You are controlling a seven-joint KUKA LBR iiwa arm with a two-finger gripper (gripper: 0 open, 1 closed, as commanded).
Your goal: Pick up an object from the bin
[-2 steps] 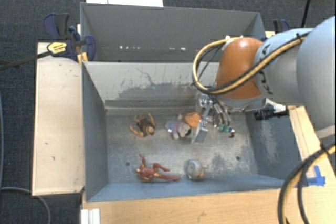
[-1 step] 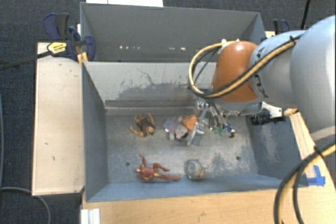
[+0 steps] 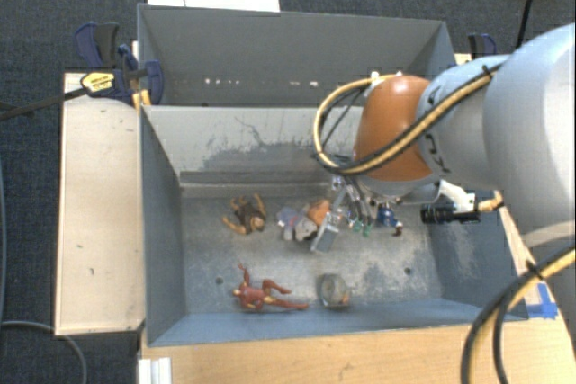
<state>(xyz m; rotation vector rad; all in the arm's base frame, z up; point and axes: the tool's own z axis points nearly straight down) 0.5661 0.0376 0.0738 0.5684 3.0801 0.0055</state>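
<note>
My gripper (image 3: 335,222) hangs under the orange cover near the middle of the bin, its metal tips down among a small cluster of toys. Right by the tips lie an orange piece (image 3: 317,212), a pale lilac and grey figure (image 3: 293,224) and a small blue and green thing (image 3: 385,217) to the right. The view does not show anything between the tips.
A brown toy animal (image 3: 246,215) lies left of the cluster. Near the front wall lie a red-orange figure (image 3: 263,293) and a round grey-green thing (image 3: 335,290). The arm and its cover hang over the bin's right half; the back of the floor is bare.
</note>
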